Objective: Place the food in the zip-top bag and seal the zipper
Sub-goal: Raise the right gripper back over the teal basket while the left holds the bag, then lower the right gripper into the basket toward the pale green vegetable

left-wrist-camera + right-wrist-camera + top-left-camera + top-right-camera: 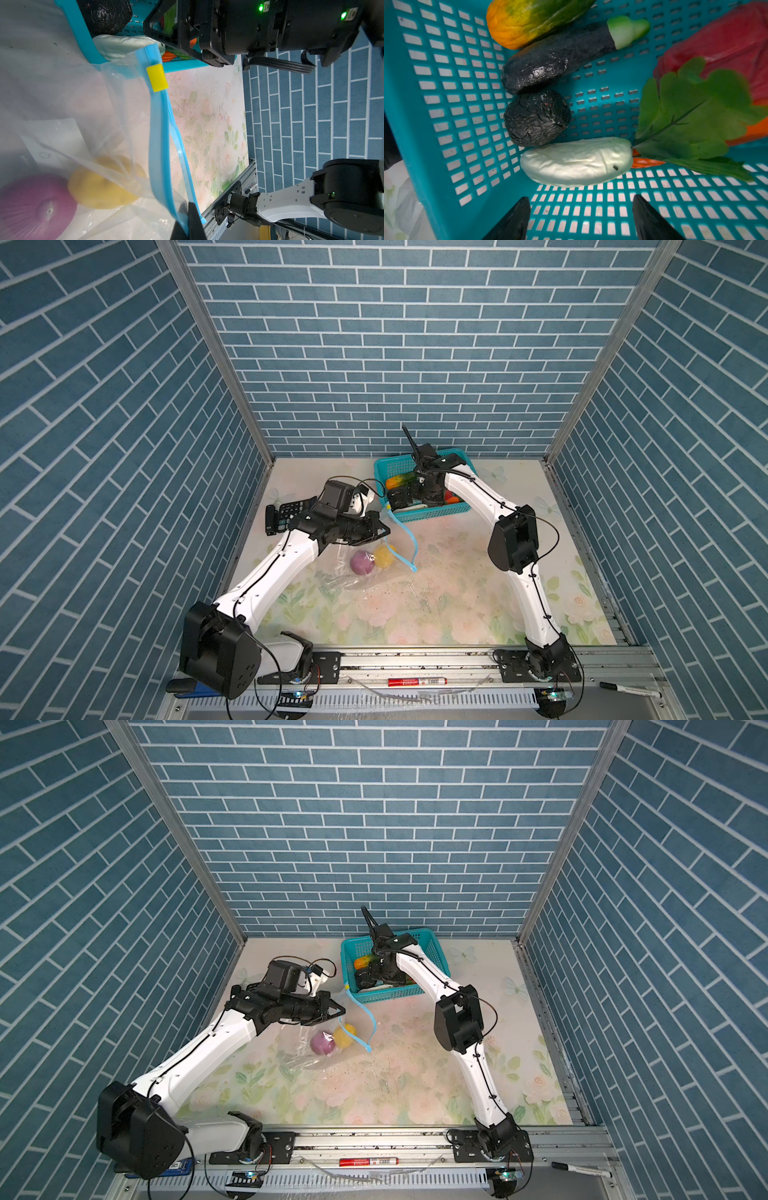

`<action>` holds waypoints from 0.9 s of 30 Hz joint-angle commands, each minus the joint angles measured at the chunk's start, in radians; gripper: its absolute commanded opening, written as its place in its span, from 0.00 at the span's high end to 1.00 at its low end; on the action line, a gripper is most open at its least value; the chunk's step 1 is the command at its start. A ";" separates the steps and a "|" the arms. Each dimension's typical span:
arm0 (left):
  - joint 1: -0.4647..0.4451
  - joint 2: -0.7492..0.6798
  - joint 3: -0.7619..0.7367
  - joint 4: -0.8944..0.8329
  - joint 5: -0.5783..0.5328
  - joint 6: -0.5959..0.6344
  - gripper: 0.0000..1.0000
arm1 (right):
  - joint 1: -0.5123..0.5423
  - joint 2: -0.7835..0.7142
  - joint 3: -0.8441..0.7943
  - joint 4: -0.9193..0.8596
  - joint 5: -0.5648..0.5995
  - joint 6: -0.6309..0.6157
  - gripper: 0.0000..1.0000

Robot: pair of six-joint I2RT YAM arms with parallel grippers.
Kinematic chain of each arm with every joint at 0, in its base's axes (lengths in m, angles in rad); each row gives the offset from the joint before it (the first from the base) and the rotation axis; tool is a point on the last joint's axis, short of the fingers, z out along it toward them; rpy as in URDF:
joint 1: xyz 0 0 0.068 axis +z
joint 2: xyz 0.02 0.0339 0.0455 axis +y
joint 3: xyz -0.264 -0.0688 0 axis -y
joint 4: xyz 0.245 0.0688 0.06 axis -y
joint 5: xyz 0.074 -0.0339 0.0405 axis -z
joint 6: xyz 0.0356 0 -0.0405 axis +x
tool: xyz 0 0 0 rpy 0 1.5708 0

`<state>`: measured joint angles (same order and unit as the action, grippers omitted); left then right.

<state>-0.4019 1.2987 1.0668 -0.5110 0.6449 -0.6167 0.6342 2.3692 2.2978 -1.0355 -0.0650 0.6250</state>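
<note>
Your right gripper [580, 199] hangs inside the basket [415, 104], fingers spread wide with nothing between them. The pale piece [577, 164] lies just beyond the fingertips, lower centre of the right wrist view. Its long axis runs from one finger toward the other, so the jaws would close along its length, not across it. I judge you need a wrist turn first.

Room is tight. The dark round piece [536, 118] touches it from above in the frame, the carrot leaf [691, 116] meets its right end, and it seems to lie along the foot of the basket wall. The floor under it is slotted mesh.

Your left gripper [385, 527] is closed on the bag [345, 572] at its blue zipper [160, 145] edge, with the mouth parted. The bag lies left of centre in both top views on the floral table [457, 605], just beside the basket. The onion [362, 563] and yellow fruit [384, 556] are already inside. With the left arm occupied, the right arm is the nearer one to the basket.
</note>
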 commanded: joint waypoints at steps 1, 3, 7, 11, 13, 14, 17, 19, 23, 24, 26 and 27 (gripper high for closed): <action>0.013 -0.028 -0.011 0.004 0.010 0.012 1.00 | 0.002 0.036 0.075 -0.067 0.020 0.064 0.21; 0.018 -0.034 -0.014 0.002 0.010 0.013 1.00 | 0.002 0.044 0.080 -0.079 0.015 0.080 0.21; 0.028 -0.040 -0.022 0.000 0.015 0.013 1.00 | -0.006 0.058 0.079 -0.113 -0.013 0.121 0.19; 0.032 -0.044 -0.027 0.004 0.018 0.011 1.00 | -0.022 0.059 0.062 -0.140 -0.007 0.152 0.17; 0.034 -0.044 -0.028 0.004 0.019 0.011 1.00 | -0.027 0.053 0.051 -0.137 -0.011 0.171 0.16; 0.034 -0.044 -0.028 0.006 0.020 0.011 1.00 | -0.027 0.052 0.051 -0.135 -0.014 0.181 0.13; 0.035 -0.043 -0.028 0.009 0.022 0.010 1.00 | -0.027 0.058 0.051 -0.115 -0.052 0.216 0.10; 0.034 -0.045 -0.028 0.009 0.022 0.009 1.00 | -0.028 0.066 0.051 -0.103 -0.073 0.237 0.10; 0.036 -0.052 -0.037 0.015 0.022 0.009 1.00 | -0.032 0.086 0.053 -0.086 -0.111 0.267 0.10; 0.037 -0.052 -0.039 0.014 0.022 0.008 1.00 | -0.033 0.090 0.052 -0.080 -0.123 0.273 0.10; 0.037 -0.052 -0.042 0.015 0.022 0.008 1.00 | -0.036 0.100 0.054 -0.068 -0.139 0.285 0.11; 0.037 -0.053 -0.044 0.016 0.022 0.008 1.00 | -0.036 0.106 0.055 -0.058 -0.146 0.290 0.11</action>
<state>-0.3717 1.2678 1.0409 -0.5049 0.6563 -0.6167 0.5991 2.4325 2.3425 -1.0756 -0.1608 0.8330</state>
